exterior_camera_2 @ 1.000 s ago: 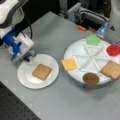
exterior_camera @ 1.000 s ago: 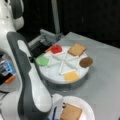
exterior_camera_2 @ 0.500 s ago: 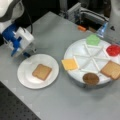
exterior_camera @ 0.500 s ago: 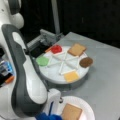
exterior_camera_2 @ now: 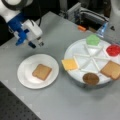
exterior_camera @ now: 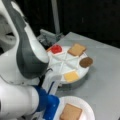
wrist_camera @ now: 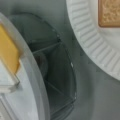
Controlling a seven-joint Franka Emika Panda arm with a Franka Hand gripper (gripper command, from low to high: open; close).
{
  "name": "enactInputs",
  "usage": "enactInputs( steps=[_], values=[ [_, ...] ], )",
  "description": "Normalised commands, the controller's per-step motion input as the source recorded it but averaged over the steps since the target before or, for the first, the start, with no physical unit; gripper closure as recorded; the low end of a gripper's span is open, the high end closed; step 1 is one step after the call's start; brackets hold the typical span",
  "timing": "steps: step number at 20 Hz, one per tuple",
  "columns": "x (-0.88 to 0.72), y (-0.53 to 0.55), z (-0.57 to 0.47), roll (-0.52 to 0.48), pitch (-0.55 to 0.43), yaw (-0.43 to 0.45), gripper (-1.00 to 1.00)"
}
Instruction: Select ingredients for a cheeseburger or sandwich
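A toast-brown bread slice (exterior_camera_2: 41,71) lies alone on the white round plate (exterior_camera_2: 25,72), also seen in a front view as bread slice (exterior_camera: 70,112) on plate (exterior_camera: 86,105). The other ingredients sit in a white divided tray (exterior_camera_2: 82,53): green lettuce (exterior_camera_2: 93,39), red tomato (exterior_camera_2: 113,49), a second bread slice (exterior_camera_2: 112,69), a brown patty (exterior_camera_2: 90,78) and yellow cheese (exterior_camera_2: 69,64). My gripper (exterior_camera_2: 36,45) hangs open and empty above the table, just beyond the plate's far edge and left of the tray. No stacked sandwich shows.
The wrist view looks down on the gap between the plate's rim (wrist_camera: 85,37) and the tray's edge (wrist_camera: 37,82), with cheese (wrist_camera: 7,50) at its left. Grey equipment (exterior_camera_2: 85,15) stands behind the tray. My arm's white body (exterior_camera: 22,57) fills a front view's left.
My gripper has moved to the right, from beyond the plate's left side toward the tray. The bread slice stays still on the plate.
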Motion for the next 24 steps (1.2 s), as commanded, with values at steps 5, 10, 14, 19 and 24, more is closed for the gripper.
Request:
enactInputs(
  steps=[5, 10, 14, 19, 24],
  values=[
    [-0.54, 0.69, 0.27, -0.808, -0.045, -0.193, -1.00],
    [-0.57, 0.58, 0.08, -0.509, -0.112, -0.079, -1.00],
    [-0.51, 0.39, -0.06, -0.321, -0.154, -0.043, -1.00],
    [-0.37, 0.27, -0.16, -0.219, -0.180, -0.061, -1.00],
    [-0.22, 0.35, -0.20, -0.135, -0.193, -0.120, -1.00]
  ],
)
